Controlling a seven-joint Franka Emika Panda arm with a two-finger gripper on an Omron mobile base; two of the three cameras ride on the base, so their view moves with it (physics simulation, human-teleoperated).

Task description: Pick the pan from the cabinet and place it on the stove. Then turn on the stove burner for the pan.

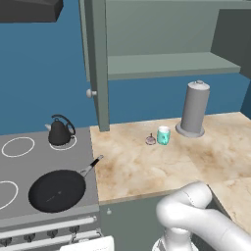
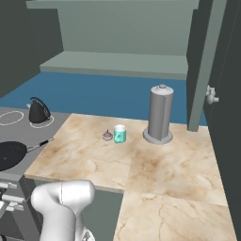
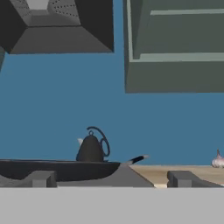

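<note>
Fingertips (image 3: 40,178) sit low at the bottom of the hand view, well apart with nothing between them, so the jaws (image 3: 111,179) are open and empty. Right past them is the pan (image 1: 57,190), already down on the stove (image 1: 37,162), sitting on the front ring closest to the marble surface (image 1: 162,162), its handle poking out toward that surface. From the hand camera the pan rim runs just beyond and to the left of the jaws, about level with them, so I'd guess the hand is parked low in front of the stove, near the knob row (image 1: 39,235)

So placing looks done and what's left is the burner. Stuff that could go sideways, as I see it:

- wrong knob. Several dark knobs sit in a row and I can't tell from these shots which one feeds the pan's ring. Pick the neighbour and you heat the kettle (image 1: 60,131), which stands on the back ring, beyond the pan from the jaws
- jaws drifting up and forward. Rim's right there, a nudge would shove the pan off its ring
- the handle sticks out on the right side of the jaws' line, easy to clip on a sideways move
- fingers closing off-centre on a knob and slipping instead of turning

Cabinet (image 1: 162,39) hangs open above, well clear, and the garlic (image 1: 150,140), cup (image 1: 163,135) and paper towel holder (image 1: 194,109) are far off right, no worry there
</note>
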